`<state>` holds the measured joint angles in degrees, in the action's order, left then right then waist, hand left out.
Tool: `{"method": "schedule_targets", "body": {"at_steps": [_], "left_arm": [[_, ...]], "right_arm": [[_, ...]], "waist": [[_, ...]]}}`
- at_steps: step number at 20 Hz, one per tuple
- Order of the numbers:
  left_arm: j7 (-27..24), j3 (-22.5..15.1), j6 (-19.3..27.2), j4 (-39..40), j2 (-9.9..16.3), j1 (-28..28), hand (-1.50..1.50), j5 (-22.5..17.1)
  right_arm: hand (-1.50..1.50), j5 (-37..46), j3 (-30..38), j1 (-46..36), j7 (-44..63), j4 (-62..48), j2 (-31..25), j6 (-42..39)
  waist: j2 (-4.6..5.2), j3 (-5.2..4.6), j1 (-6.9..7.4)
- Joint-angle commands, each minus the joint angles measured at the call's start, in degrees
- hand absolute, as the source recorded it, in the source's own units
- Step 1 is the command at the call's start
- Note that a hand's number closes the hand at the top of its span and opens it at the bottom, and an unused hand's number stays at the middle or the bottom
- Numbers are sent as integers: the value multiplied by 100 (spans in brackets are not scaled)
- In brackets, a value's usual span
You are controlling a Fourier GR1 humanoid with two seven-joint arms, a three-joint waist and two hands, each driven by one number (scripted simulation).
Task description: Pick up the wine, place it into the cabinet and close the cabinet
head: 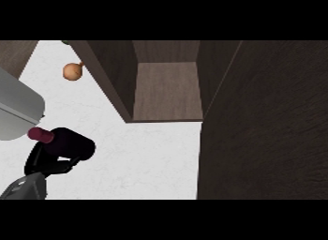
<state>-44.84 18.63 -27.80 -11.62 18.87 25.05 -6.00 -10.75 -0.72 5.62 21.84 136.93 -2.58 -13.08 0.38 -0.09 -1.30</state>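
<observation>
The wine bottle (71,143) is dark with a maroon cap (41,135). It lies tilted, cap pointing left, above the white counter (146,159) at the lower left. My left hand (45,162) comes up from the lower-left corner on its grey forearm, and its black fingers curl round the bottle from below. The open cabinet (167,89) shows its brown wooden inside at the top centre, up and to the right of the bottle. Its dark door (271,122) stands open and fills the right side. My right hand does not show.
A grey rounded appliance (11,105) sits at the left edge, just above the bottle's cap. A small orange-brown round item (71,71) lies by the cabinet's left wall. A wooden surface (8,54) fills the top-left corner.
</observation>
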Motion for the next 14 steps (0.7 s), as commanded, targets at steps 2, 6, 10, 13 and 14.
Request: {"method": "schedule_targets", "body": {"at_steps": [2, 6, 10, 13, 14], "left_arm": [[-458, -87, -423, 91, -162, 113, 150, 103], [-512, -106, -169, 125, -203, 217, 150, 149], [-1460, -403, 278, -416, -996, -965, 150, 310], [-1458, -373, 167, -723, -952, -1431, 150, 158], [-1626, -435, 141, -675, -1033, -1573, 150, 219]], "right_arm": [[-150, 114, -101, -11, -148, -113, 33, -68], [-150, 29, 111, -380, 158, -215, -56, 113], [-150, 46, 183, -281, 264, -21, -50, 194], [-150, 186, 124, -316, 25, -446, 3, 131], [-150, 84, 143, -312, 115, -260, -22, 133]], "waist": [[27, -17, -35], [23, -14, -2], [-49, 6, 167], [-51, 13, 225], [-39, 4, 178]]}}
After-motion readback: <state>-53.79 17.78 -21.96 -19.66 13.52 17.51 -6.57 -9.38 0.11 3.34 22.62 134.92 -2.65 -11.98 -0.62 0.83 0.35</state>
